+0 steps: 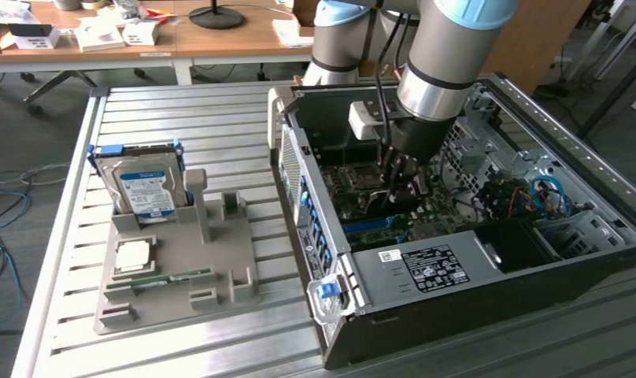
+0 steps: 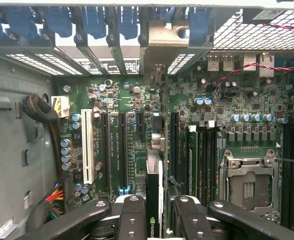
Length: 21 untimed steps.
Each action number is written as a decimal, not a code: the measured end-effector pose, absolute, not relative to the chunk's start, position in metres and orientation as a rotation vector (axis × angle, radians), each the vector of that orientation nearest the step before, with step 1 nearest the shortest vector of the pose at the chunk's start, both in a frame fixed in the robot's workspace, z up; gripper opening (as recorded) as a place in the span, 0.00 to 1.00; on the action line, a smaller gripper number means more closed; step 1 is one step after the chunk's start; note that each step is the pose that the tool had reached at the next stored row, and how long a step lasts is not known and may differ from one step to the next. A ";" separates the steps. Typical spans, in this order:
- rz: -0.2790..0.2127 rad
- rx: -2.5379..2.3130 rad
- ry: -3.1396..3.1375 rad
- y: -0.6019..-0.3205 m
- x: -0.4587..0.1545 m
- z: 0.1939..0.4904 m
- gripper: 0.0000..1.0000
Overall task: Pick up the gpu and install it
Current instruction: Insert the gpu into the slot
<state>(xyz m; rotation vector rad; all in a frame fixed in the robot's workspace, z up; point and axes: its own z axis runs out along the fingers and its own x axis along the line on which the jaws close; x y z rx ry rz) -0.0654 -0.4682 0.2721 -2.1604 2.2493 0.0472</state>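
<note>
Your graphics card [image 2: 154, 192] sits edge-on, a thin dark blade, pinched between the two black fingers [image 2: 131, 212] of your pincer [image 2: 154, 212], which is closed on it partway, its jaws narrow around the card's thickness. The card hangs inside the open computer case [image 1: 455, 272], above the green motherboard [image 2: 136, 107], in line with the long slots: the two black slots [image 2: 124, 150] and a white slot [image 2: 88, 145] lie on one side of it, the memory slots [image 2: 202, 160] and the bare processor socket [image 2: 247, 185] on the other. Whether its lower edge touches a slot you cannot tell. A pale metal bracket [image 2: 164, 32] stands at the case's rear wall, in line with the card, among a row of blue latches [image 2: 94, 20]. In the exterior view your arm [image 1: 444, 71] reaches down into the case with the pincer [image 1: 402, 189] low over the board. The case lies on its side along the slatted metal table's [image 1: 192, 118] edge at the exterior view's right. Beside it, toward the table's other edge, a grey holder [image 1: 229, 260] carries a blue-labelled hard drive [image 1: 145, 185] upright at its far corner, a square processor chip [image 1: 132, 256] lying flat, and a narrow green memory stick [image 1: 160, 277] nearer the holder's near edge. A wooden desk [image 1: 223, 39] stands beyond the table's far edge.
</note>
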 end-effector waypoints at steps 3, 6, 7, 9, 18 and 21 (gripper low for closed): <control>0.047 -2.160 2.249 -0.468 -0.065 0.272 0.26; 0.047 -2.161 2.249 -0.468 -0.065 0.273 0.26; 0.047 -2.160 2.249 -0.468 -0.065 0.274 0.26; 0.047 -2.160 2.249 -0.468 -0.065 0.275 0.26; 0.047 -2.161 2.249 -0.468 -0.066 0.275 0.26; 0.047 -2.161 2.249 -0.468 -0.066 0.275 0.26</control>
